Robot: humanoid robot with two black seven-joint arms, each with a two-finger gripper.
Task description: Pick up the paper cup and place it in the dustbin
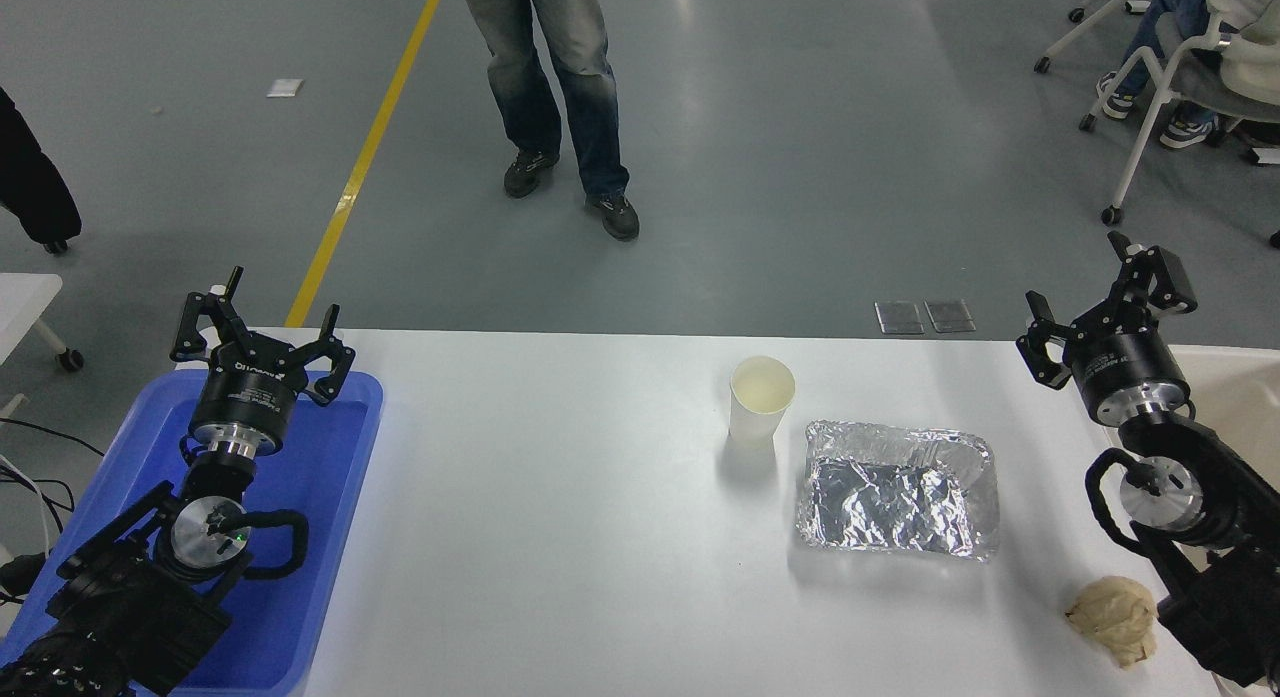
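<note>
- While the paper cup (762, 399) stands upright and untouched near the far edge of the desk (560, 537), no part of the task appears begun; this is judged from its position alone.
- Cup location: mouth upward, clear on every side except the right, where the crumpled foil tray (897, 489) lies just beside it without visible contact.
- Right pincer (1095, 302): raised at the desk's right edge, fingers spread apart, holding nothing. It sits well apart from the cup, to its right and a little farther back. Its open stance suits an approach that has yet to be made.
- Dustbin (1235, 397): only a cream portion shows at the right edge, behind the right arm. Its position close to the working arm suggests a short carry once the cup is lifted.
- Left pincer (262, 337): parked over the blue tub (320, 537) at the lower left, fingers spread, empty, playing no evident part.
- Tan paper wad (1112, 617): lies at the near right of the desk, beside the right arm's base, away from the likely path.
- Risk noted: the tray crowds the cup's right side, so a side-on approach from there could nudge foil; a grip from above or the far side looks safer. The cup is light and thin-walled, so a firm squeeze may crush it.
- A person (560, 97) stands beyond the desk; another is seated at the top right.
</note>
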